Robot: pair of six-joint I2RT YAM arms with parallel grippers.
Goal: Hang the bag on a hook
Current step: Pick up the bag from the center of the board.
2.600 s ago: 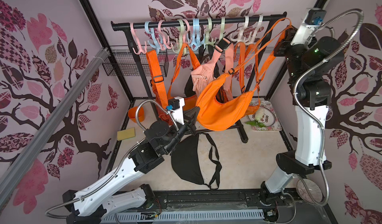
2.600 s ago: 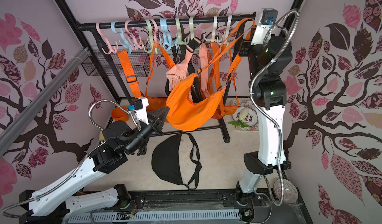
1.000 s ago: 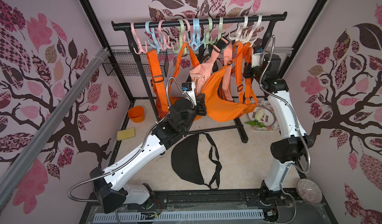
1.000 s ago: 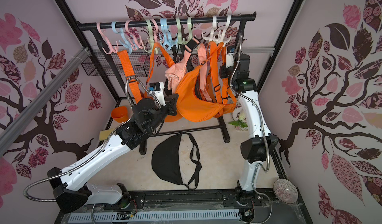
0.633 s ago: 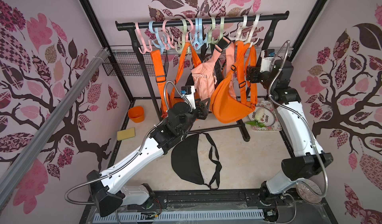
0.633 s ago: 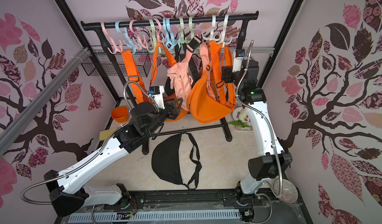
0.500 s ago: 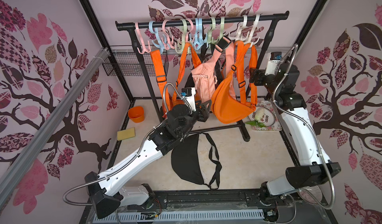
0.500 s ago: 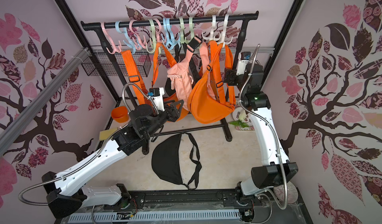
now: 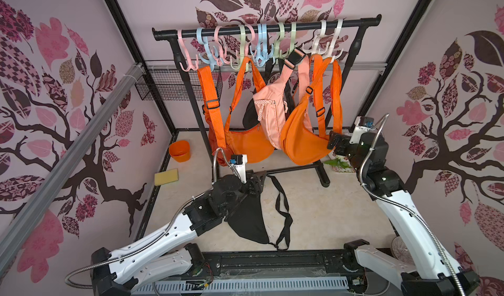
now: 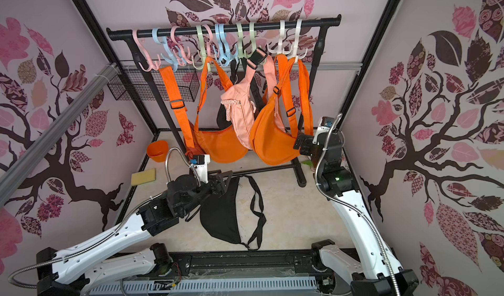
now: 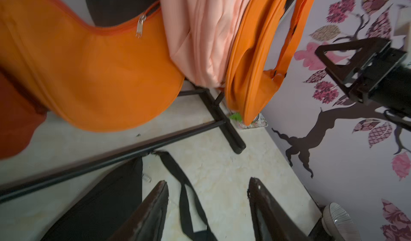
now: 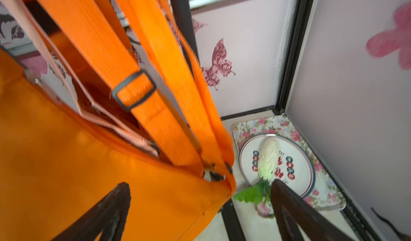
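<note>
While rightmost orange bag [image 9: 302, 144] hangs on white hook [image 9: 336, 34], left hand [image 11: 207, 181] and right hand [image 12: 200, 183] gape empty; black bag [image 9: 245, 215] lies on bench [image 9: 327, 212].

Cannot make out a single word, brand or number in any view. Closest to writing: small round red and blue marks on the white plate [image 12: 246, 162] in the right wrist view, set in short columns to either side of its middle. Each seems to hold a character, but all are too blurred and too small to read. Elsewhere, nothing legible.
</note>
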